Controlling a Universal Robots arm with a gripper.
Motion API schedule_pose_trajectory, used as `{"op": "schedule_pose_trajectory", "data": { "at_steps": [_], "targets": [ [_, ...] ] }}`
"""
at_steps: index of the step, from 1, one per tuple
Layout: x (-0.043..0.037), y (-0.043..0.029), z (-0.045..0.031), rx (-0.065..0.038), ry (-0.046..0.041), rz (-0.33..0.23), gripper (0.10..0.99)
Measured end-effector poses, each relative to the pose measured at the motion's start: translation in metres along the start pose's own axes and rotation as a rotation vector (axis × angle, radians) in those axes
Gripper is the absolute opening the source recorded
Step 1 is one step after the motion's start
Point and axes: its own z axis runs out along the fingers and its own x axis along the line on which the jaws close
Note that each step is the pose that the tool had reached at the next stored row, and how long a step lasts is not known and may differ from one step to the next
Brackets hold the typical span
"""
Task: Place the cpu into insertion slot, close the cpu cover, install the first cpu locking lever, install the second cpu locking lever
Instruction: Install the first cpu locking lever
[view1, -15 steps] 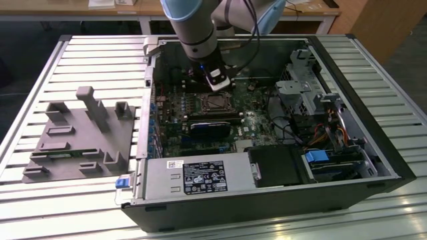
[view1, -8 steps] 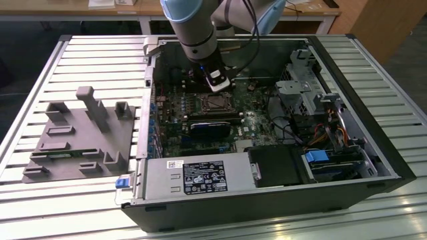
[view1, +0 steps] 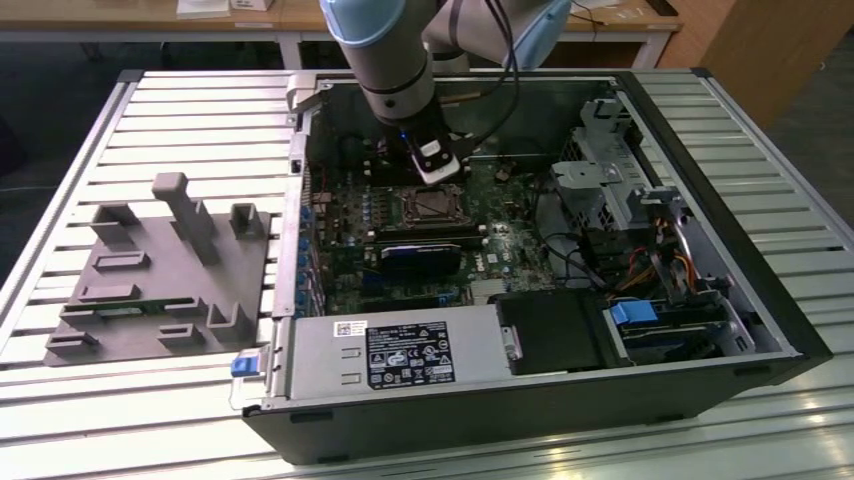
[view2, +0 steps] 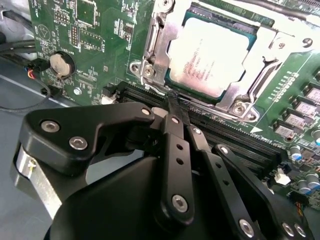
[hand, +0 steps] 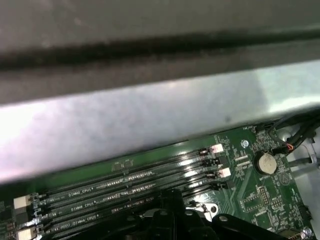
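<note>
Now | cpu (view2: 210, 57): flat, silvery-grey, seated under cpu cover (view2: 156, 47) | jaws pressed together

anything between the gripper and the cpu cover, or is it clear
Nothing visible stands between them. In the second wrist view the gripper hangs over the memory slots, its tip close beside the near edge of the cpu cover. The cover already lies flat over the cpu.

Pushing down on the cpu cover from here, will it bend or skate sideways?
The cpu cover looks like thin sheet metal, so it is probably slightly springy rather than rigid. It lies flat, framing the cpu, so it should hardly travel. Its shiny face may let the hand slip.
</note>
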Motion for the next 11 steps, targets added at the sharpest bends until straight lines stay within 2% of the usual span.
{"op": "schedule_pose_trajectory", "data": {
  "at_steps": [1, 2, 7, 11],
  "targets": [
    [0.0, 0.0, 0.0, -0.007, 0.0016, 0.002, 0.106],
    [0.0, 0.0001, 0.0001, -0.008, 0.0018, 0.003, 0.106],
    [-0.0005, 0.0007, -0.0012, -0.01, 0.0015, 0.003, 0.106],
    [-0.0021, 0.0026, -0.008, -0.009, 0.0017, 0.003, 0.106]
  ]
}}
